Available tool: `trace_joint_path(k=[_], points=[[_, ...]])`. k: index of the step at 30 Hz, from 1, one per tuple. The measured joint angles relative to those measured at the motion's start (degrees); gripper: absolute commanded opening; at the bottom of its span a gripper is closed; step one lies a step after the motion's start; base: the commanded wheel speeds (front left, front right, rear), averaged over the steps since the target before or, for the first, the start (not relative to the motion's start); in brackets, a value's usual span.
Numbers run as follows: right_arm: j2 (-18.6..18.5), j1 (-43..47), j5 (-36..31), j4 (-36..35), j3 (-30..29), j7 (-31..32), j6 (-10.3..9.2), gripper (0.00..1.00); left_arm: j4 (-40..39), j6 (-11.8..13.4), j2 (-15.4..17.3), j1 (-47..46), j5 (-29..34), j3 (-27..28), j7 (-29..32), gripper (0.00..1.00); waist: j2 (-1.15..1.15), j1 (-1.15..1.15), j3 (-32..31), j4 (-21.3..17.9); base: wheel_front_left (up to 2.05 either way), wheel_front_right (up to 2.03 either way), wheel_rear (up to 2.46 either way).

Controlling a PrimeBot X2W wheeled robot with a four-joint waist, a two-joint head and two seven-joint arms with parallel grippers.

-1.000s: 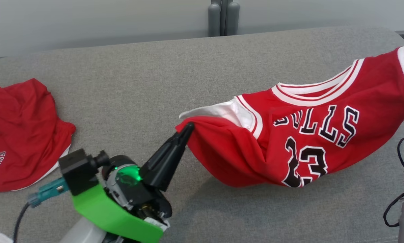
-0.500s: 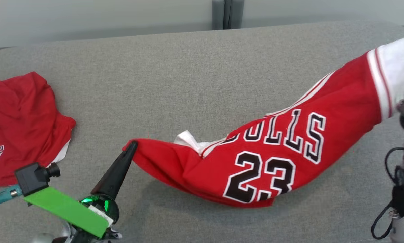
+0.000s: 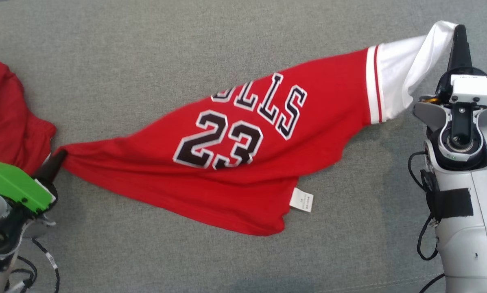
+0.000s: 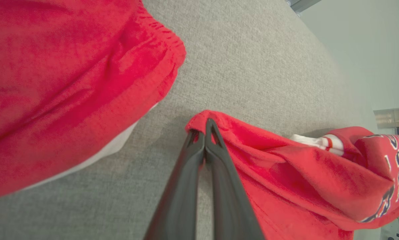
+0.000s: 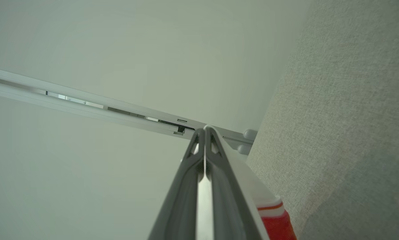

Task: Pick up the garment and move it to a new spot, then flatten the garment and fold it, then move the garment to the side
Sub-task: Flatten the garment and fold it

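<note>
Grey fabric surface (image 3: 145, 61) spans the head view. Red jersey (image 3: 145, 171), number 23 and lettering facing up, stretches across it on a diagonal from lower left to upper right. Its lower hem sags in the middle; I cannot tell how much of it rests on the surface.

Second red garment (image 3: 7, 122) lies bunched at the left edge, just beside the jersey's left corner.

Right gripper (image 3: 459, 34), upper right: fingers pressed together, pinching the jersey's white sleeve end.

Left gripper (image 3: 58, 156), lower left: fingers clamped tight on the red corner of the jersey.

White label (image 3: 301, 200) hangs at the jersey's lower hem.
</note>
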Motion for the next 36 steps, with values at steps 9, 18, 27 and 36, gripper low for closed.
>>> trace_joint_path(k=[9, 18, 27, 36], points=[[-0.4, -5.1, -0.1, 0.0, -0.2, -0.1, 0.00, 0.00, 5.9, 0.0, -9.9, -16.9, 9.7, -1.2, -7.5, 1.00, 0.00, 0.00, 6.9, -0.2, 0.00, 0.00, 0.00], [-0.6, -3.5, -7.9, -0.7, 1.4, -0.1, 0.03, 0.00, 9.4, 0.0, -13.8, -17.7, 16.9, -7.4, -13.0, 1.00, 0.00, 0.00, 7.3, 2.5, 0.00, 0.00, 0.00], [-0.5, 2.4, -11.6, -1.1, 0.2, 0.0, 0.66, 0.00, 14.8, 0.0, -10.9, -9.6, 25.7, -9.5, -18.9, 1.00, 0.00, -0.01, 1.4, 5.1, 0.00, 0.00, 0.00], [-0.4, 7.0, -12.6, -3.2, -4.4, 0.0, 0.51, 0.00, 0.9, -0.7, -17.2, -5.4, 31.9, -20.9, -22.0, 1.00, 0.00, -0.01, -4.7, 7.8, 0.00, 0.00, 0.00]])
